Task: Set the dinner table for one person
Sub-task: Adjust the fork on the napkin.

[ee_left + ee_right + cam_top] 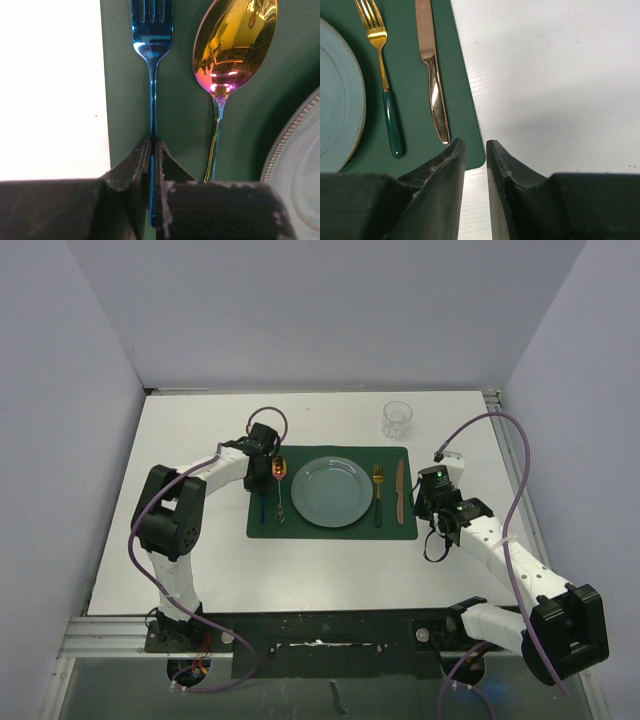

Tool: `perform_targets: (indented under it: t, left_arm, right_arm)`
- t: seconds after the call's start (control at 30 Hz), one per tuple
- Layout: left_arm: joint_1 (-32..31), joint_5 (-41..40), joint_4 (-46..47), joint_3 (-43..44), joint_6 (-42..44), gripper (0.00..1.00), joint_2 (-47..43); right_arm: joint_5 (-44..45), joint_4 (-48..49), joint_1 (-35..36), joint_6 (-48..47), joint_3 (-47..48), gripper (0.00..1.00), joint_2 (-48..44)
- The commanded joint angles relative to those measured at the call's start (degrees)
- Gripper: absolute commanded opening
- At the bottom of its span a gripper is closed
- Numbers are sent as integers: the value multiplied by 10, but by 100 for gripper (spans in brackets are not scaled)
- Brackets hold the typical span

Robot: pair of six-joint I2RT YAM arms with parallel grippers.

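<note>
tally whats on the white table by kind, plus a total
forks: 2 (shiny blue metal fork, gold fork with dark green handle)
spoons: 1 (iridescent gold metal spoon)
knives: 1 (copper-coloured metal knife)
plates: 1 (round pale blue plate)
glasses: 1 (clear drinking glass)
placemats: 1 (dark green rectangular placemat)
total: 7

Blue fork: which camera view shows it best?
The left wrist view: the blue fork fills it close up, tines and handle on the placemat, handle pinched between the fingers of the left gripper. The top view shows only a thin blue sliver beside the spoon. The right wrist view misses it.
</note>
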Motion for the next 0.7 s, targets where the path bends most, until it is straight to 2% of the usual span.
perform_targets:
  t: [0.0,0.27,0.53,0.67]
  left_arm:
    - [-3,-1,-10,-7,12,0,-26]
    - [-6,-3,-13,-7,13,0,-26]
    - [-7,-8,-14,-7,12,24,-40]
    - [-7,-15,-17,-4,9,30,-46]
  right_arm:
    - [2,22,-5,-3,8,25,4]
    - [1,21,-5,-3,9,25,4]
    - [0,23,-5,-3,8,25,4]
    - [-1,23,-5,-3,8,25,5]
